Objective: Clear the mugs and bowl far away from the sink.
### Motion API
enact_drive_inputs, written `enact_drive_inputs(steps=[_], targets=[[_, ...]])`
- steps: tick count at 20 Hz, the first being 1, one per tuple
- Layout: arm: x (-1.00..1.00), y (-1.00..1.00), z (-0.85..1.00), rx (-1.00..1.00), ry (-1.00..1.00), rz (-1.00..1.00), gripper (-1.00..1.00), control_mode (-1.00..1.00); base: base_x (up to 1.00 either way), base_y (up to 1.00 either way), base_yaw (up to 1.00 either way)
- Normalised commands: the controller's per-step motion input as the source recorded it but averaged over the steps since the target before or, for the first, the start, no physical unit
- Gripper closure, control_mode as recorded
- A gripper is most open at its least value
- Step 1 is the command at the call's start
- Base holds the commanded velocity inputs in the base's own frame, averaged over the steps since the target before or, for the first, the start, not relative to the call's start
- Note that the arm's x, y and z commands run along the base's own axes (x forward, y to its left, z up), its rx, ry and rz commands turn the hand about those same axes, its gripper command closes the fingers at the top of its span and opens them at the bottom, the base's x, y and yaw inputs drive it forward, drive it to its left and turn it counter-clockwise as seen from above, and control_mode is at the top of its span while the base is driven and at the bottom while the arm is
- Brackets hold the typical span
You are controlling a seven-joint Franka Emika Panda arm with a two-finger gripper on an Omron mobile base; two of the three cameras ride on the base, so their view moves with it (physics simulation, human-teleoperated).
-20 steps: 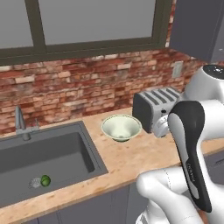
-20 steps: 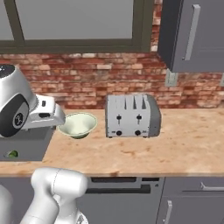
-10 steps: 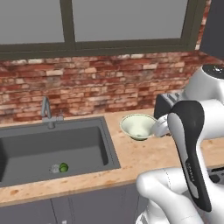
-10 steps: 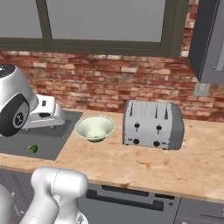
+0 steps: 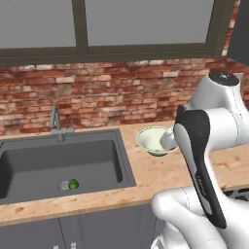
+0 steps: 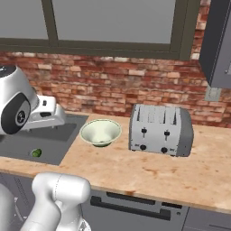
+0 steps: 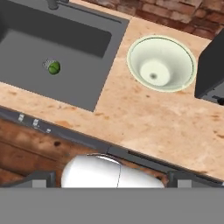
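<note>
Base is rolling left; sink (image 5: pixel 63 165) now filling view. Bowl (image 6: pixel 100 132) sitting untouched beside toaster (image 6: pixel 160 130); jaws released, nothing held.

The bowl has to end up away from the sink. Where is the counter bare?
Bare counter runs in front of the toaster and to its right. The bowl sits tight between the sink and the toaster, so that stretch is crowded.

Even, diffuse rendered light throughout; soft faint shadows beside the boxy silver toaster (image 6: pixel 160 130) on the speckled tan worktop (image 6: pixel 149 173); no glare, slight pixelated softness.
</note>
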Motion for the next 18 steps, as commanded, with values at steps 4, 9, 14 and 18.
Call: enact_drive_inputs(steps=[4, 9, 14, 18], targets=[[0.47, 0.11, -0.1, -0.09, 0.08, -0.04, -1.0, -1.0, 0.0, 0.0, 0.0], [0.46, 0.06, -0.3, -0.08, 0.14, -0.05, -1.0, -1.0, 0.0, 0.0, 0.0], [0.54, 0.0, -0.42, -0.07, 0.18, 0.0, -1.0, -1.0, 0.0, 0.0, 0.0], [0.55, 0.0, -0.31, -0.05, 0.13, 0.02, -1.0, -1.0, 0.0, 0.0, 0.0]])
